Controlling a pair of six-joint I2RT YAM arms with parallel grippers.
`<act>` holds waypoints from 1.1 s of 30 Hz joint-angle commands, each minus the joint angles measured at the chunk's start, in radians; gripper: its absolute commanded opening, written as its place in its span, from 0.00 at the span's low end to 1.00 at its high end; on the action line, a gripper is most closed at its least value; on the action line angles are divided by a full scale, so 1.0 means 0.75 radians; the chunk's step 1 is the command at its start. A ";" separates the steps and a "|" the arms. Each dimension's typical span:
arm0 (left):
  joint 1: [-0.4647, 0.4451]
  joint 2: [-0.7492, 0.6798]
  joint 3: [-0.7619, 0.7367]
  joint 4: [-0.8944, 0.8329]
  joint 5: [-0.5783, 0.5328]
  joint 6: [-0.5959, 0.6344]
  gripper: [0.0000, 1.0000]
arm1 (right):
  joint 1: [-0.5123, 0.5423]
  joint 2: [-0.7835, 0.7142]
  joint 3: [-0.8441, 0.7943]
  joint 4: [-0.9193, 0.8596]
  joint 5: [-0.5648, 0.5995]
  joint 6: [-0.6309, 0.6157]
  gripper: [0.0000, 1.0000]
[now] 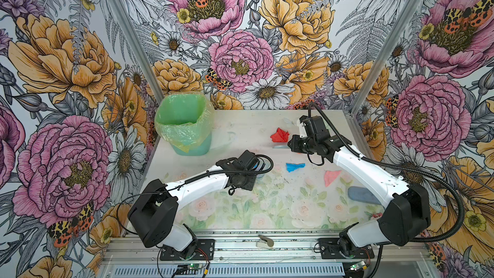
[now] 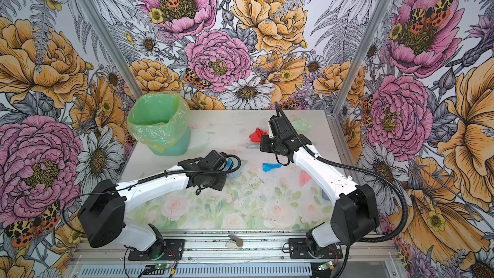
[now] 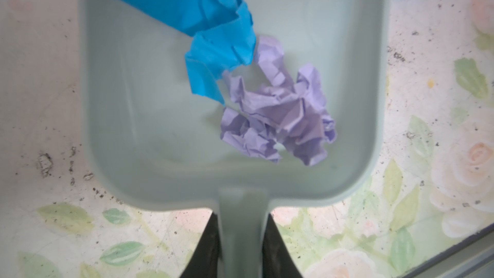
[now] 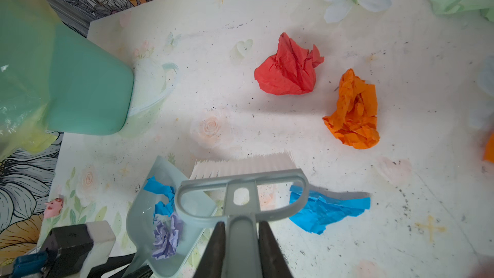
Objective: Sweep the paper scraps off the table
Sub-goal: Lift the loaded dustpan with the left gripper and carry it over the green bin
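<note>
Paper scraps [image 4: 290,66] — crumpled, brightly coloured.

Left arm [image 1: 197,184], right arm [image 1: 358,167]: white link shells, black joint housings, black corrugated conduit [image 1: 462,208] looping outside. Black screwed base plates [image 1: 205,248]. Left end effector [image 3: 242,216], right end effector [image 4: 242,227]: black tapered fingers.

No lettering, label, brand or number was legible in any view. A small circuit board [image 1: 189,266] sat on the front rail, well back from the left claw and near that arm's base. Any print on it was too small to read.
</note>
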State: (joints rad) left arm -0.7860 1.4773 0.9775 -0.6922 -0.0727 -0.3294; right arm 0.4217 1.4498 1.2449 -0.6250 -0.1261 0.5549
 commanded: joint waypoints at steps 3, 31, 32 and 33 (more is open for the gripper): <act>0.011 -0.075 0.120 -0.093 -0.086 0.055 0.08 | -0.033 -0.083 -0.002 0.009 0.023 -0.035 0.00; 0.178 -0.158 0.694 -0.484 -0.173 0.230 0.09 | -0.107 -0.053 -0.032 0.013 -0.036 -0.069 0.00; 0.191 -0.161 0.709 -0.490 -0.173 0.234 0.09 | -0.109 -0.051 -0.030 0.013 -0.037 -0.071 0.00; 0.204 -0.166 0.722 -0.494 -0.173 0.237 0.10 | -0.110 -0.048 -0.030 0.012 -0.037 -0.073 0.00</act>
State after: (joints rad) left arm -0.6579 1.3857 1.4784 -1.0336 -0.1772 -0.1783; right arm 0.3466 1.4078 1.2072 -0.6281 -0.1452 0.5213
